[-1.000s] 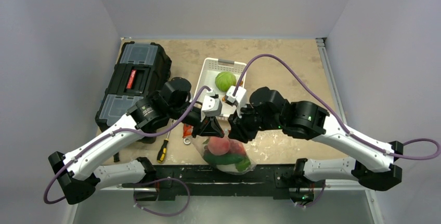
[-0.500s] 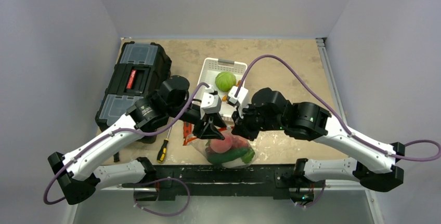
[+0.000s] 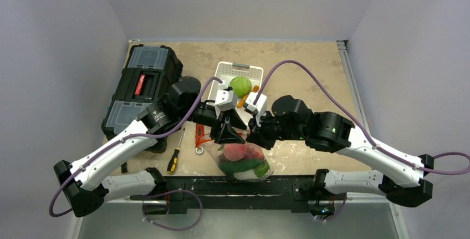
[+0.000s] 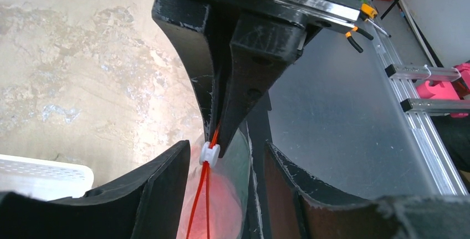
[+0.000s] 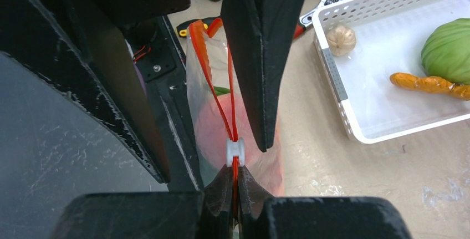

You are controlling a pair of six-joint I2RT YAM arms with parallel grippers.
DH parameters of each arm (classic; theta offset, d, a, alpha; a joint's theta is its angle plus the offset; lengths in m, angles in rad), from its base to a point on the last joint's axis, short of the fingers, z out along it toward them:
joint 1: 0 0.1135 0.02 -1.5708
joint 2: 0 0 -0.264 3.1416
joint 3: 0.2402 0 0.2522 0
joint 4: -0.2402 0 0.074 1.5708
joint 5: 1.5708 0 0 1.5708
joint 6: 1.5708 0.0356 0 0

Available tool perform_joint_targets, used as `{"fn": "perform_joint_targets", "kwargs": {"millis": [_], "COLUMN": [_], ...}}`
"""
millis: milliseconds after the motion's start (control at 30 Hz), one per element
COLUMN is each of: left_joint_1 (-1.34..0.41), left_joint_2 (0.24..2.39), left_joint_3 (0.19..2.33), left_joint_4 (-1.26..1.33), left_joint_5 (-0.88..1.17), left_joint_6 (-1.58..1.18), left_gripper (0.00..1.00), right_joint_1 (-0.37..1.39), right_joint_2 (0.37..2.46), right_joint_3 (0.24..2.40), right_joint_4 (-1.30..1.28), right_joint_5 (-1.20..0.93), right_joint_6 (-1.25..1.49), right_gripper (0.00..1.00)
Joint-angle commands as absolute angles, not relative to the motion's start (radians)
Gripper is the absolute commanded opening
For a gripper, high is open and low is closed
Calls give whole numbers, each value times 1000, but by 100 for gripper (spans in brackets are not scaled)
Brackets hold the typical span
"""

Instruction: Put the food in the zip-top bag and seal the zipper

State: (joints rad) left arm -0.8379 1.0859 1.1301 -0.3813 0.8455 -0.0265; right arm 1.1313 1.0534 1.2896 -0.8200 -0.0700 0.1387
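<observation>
The zip-top bag [image 3: 244, 164] stands at the table's near edge between my two grippers, holding a pink peach [image 3: 235, 151] and a green cucumber [image 3: 245, 167]. Its red-orange zipper [image 5: 213, 84] runs up to a white slider [image 5: 235, 151]. My right gripper [image 5: 234, 186] is shut on the zipper strip just behind the slider [image 4: 209, 153]. My left gripper [image 4: 224, 186] is open, one finger on each side of the bag's mouth, not touching it. More food lies in the white tray [image 5: 354, 131]: a green cabbage [image 5: 449, 50], an orange carrot [image 5: 427, 84] and a small pale round piece [image 5: 340, 39].
A black toolbox [image 3: 144, 86] stands at the left. A yellow-handled screwdriver [image 3: 174, 159] and a red-handled wrench [image 3: 199, 138] lie left of the bag. The tray [image 3: 227, 71] sits just behind the grippers. The black base rail [image 3: 183, 183] runs along the near edge.
My left gripper has let go of the bag's mouth and opened. My right gripper has shut on the zipper strip. My left wrist has shifted slightly away from the near edge.
</observation>
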Motion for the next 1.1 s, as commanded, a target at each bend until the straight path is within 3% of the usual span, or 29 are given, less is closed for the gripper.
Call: {"fn": "perform_joint_targets", "kwargs": {"millis": [0,167,467,600,1067], "left_joint_1": [-831,-831,-831,-831,-831], "left_joint_2": [1095,1115,1121,1127,1176], "left_joint_3": [1129,1137,1162,1158,1204], "left_joint_4": [-302,-314,-385,-396,-513], "left_joint_5": [863,882,893,886,783], "left_joint_6": [-64,-59,-5,25,93], "left_gripper": [51,47,13,4,0], "right_joint_1": [1129,1129,1129,1129,1129], "right_joint_2": [1041,1031,1012,985,887], "right_joint_3": [1305,1290,1278,1250,1138], "right_joint_4": [-728,-710,-708,-701,-758], "right_joint_5": [-81,-84,-2,53,582], "right_joint_6": [119,123,131,154,477], "right_gripper": [0,0,0,0,0]}}
